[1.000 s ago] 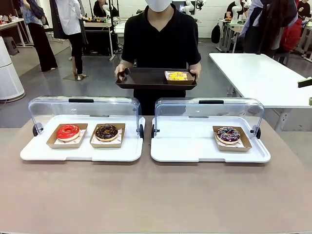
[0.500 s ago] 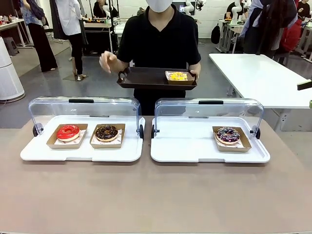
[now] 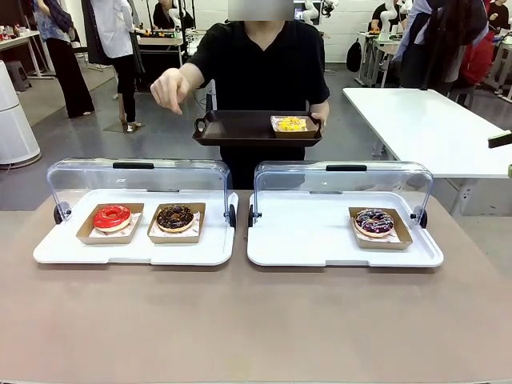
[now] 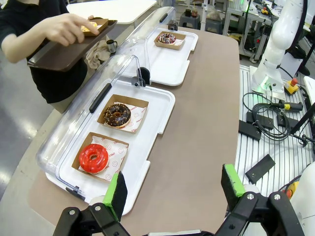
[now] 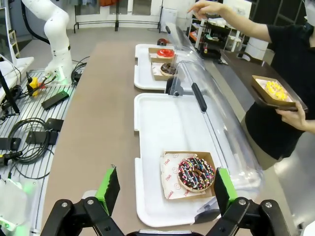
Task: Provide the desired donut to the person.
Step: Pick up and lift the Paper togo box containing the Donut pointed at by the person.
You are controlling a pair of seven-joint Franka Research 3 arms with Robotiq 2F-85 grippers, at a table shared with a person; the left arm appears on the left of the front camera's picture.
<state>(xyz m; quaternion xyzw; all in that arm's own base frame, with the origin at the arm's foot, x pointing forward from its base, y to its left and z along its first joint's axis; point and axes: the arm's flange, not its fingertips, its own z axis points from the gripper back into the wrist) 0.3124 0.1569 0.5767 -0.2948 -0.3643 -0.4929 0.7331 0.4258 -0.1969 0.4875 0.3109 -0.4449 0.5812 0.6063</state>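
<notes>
prog: early, no donut picked yet | person (image 3: 264, 72) holds tray (image 3: 236, 128) w/ yellow donut (image 3: 290, 124), free hand (image 3: 170, 88) out over left case (image 3: 80, 180), prob pointing – red donut (image 3: 111, 217) or choc donut (image 3: 174, 217), can't tell | sprinkle donut (image 3: 374, 222) in right case (image 3: 320, 180) | left tool (image 4: 174, 187), right tool (image 5: 165, 189) both spread, empty, above counter (image 3: 256, 320) | todo: grasp, deliver

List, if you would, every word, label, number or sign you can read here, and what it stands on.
Nothing here is legible.
Paper liner under the red donut: small red printed marks, too small to read.
Paper liner under the chocolate donut: same red marks, unreadable.
Paper liner under the sprinkled donut: red marks, too blurred to read.
</notes>
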